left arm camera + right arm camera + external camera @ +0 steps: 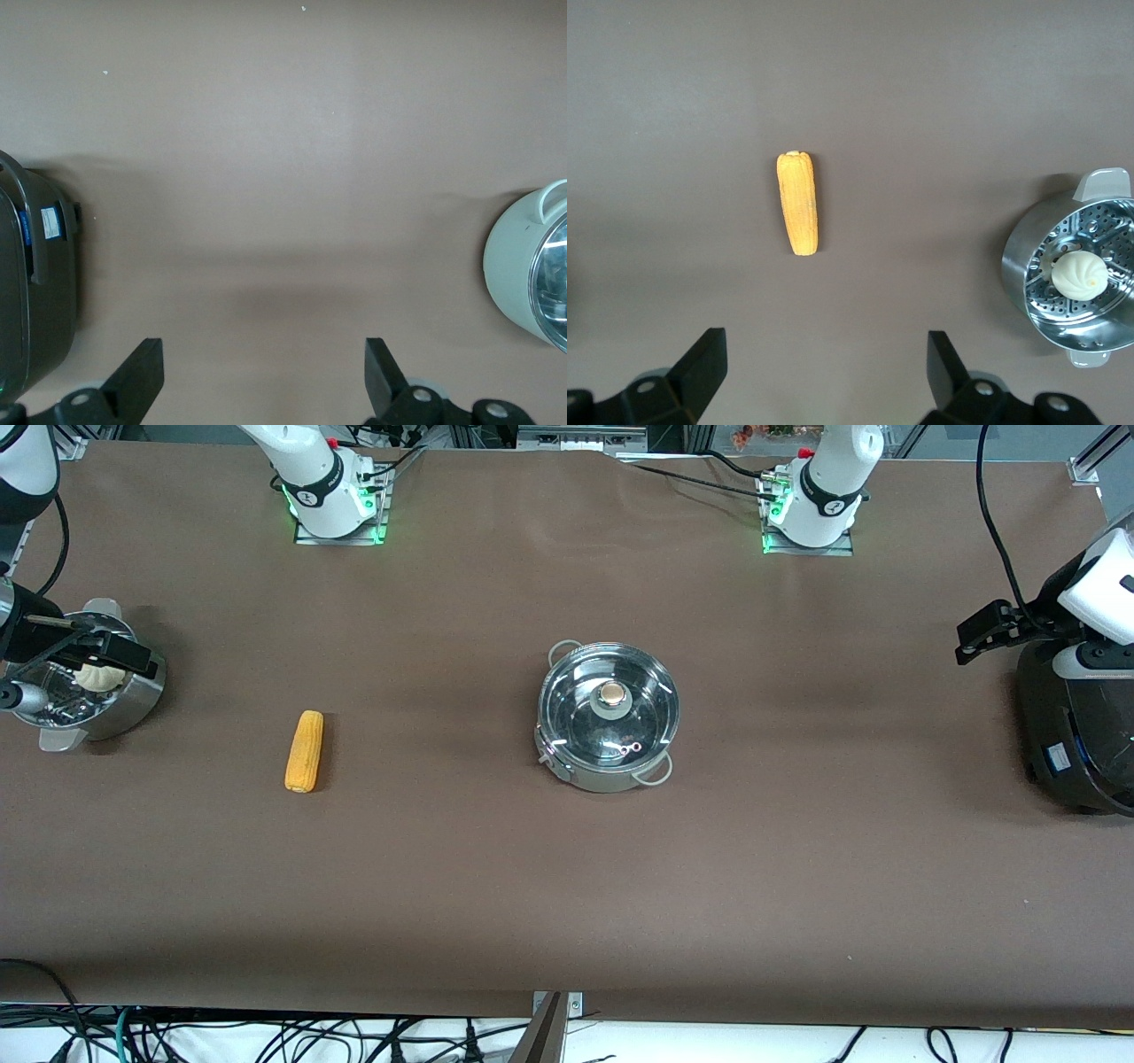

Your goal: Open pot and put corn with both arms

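The pot (609, 722) stands mid-table with its glass lid (585, 708) on, tan knob (611, 698) up. The corn (304, 750) lies flat toward the right arm's end of the table. My right gripper (120, 654) hangs open and empty above the table; in the right wrist view its fingers (704, 367) frame bare table, apart from the corn (797, 215). My left gripper (982, 633) hangs open and empty beside the black cooker. In the left wrist view its fingers (142, 381) are wide apart over the table, with the pot (518, 266) at the frame's edge.
A perforated steel steamer (133, 700) holding a white bun (99, 678) sits at the right arm's end of the table. A large black cooker (1076, 726) stands at the left arm's end. Brown cloth covers the table.
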{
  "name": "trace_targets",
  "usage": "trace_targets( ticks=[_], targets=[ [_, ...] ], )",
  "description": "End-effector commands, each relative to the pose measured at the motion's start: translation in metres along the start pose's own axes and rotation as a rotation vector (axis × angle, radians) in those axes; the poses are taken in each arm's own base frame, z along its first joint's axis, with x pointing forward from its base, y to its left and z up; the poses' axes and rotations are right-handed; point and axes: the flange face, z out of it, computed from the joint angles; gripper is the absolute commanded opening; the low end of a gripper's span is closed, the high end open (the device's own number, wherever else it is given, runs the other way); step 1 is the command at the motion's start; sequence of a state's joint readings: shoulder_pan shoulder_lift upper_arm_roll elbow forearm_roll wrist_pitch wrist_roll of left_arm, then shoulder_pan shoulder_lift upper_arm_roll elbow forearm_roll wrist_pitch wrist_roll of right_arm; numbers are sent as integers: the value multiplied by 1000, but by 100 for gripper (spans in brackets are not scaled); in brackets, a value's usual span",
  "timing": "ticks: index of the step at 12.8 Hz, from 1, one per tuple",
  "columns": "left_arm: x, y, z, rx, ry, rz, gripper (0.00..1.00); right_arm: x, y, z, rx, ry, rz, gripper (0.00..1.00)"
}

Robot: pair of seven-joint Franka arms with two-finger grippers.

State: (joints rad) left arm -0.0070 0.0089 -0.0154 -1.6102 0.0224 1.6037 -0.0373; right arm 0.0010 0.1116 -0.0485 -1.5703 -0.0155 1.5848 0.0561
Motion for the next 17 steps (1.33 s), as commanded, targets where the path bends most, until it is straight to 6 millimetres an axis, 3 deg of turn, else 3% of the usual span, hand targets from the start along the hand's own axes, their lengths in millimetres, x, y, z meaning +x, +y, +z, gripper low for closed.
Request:
trace_targets(
  ticks=[1, 3, 4, 6, 10, 12, 14, 17],
  targets=[
    [0, 3, -5, -23, 7, 3, 100, 0, -2, -7, 2, 11, -19, 100],
    [-1, 22, 4, -21, -28, 36, 100, 4, -2, -4, 10, 21, -17, 100],
    [1, 42, 18, -18, -79, 71, 100, 6, -4, 0, 8, 17, -21, 100],
    [-1, 69, 25, -20, -105, 116, 100, 8, -6, 5, 8, 9, -22, 100],
    [1, 143, 54, -106, -168, 219, 100, 41, -11, 54, 3, -4, -16, 100],
    [18, 168, 59, -139, -169, 257, 100, 49, -15, 74, 3, -25, -17, 100],
    [24, 209, 75, -158, -187, 280, 100, 56, -26, 91, 32, -7, -24, 100],
    [26, 265, 93, -163, -143, 207, 100, 70, -52, 134, 68, -1, -33, 100]
  ],
)
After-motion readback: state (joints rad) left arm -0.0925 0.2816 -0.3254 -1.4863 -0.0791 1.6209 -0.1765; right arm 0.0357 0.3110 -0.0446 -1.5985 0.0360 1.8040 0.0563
